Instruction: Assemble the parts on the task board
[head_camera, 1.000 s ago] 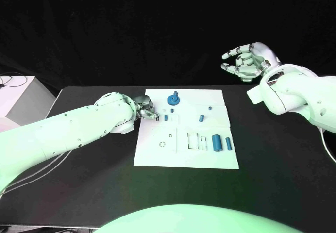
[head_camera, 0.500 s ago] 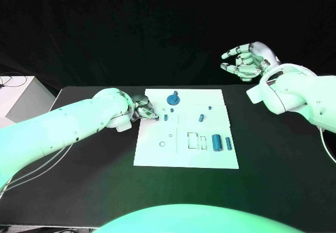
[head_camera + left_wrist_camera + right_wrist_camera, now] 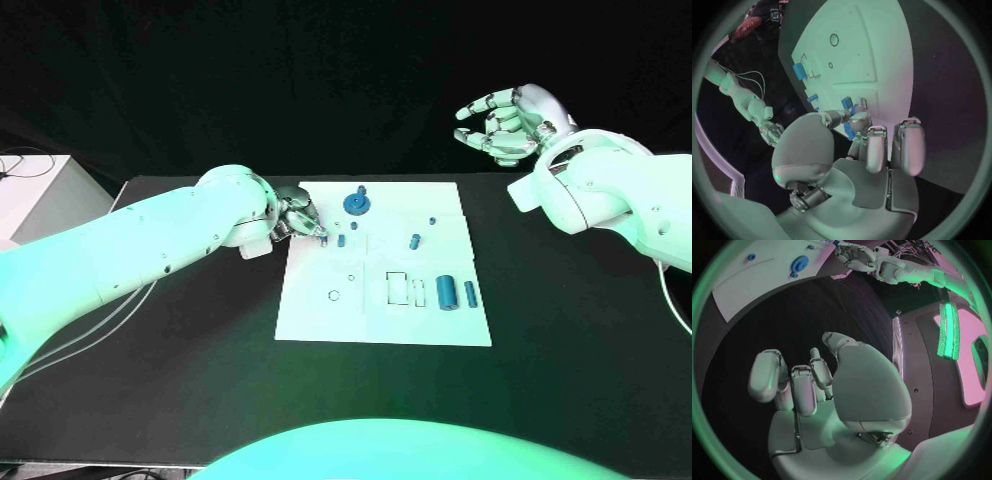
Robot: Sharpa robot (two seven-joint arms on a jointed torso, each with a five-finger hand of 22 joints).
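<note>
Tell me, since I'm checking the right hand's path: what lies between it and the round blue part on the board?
In the head view, nothing: bare white board and black table separate the right hand from the round blue part.

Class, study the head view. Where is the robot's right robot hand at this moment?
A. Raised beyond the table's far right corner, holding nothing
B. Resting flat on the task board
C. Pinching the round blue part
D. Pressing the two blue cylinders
A: the right robot hand hangs over the dark background with its fingers apart, off the task board.
</note>
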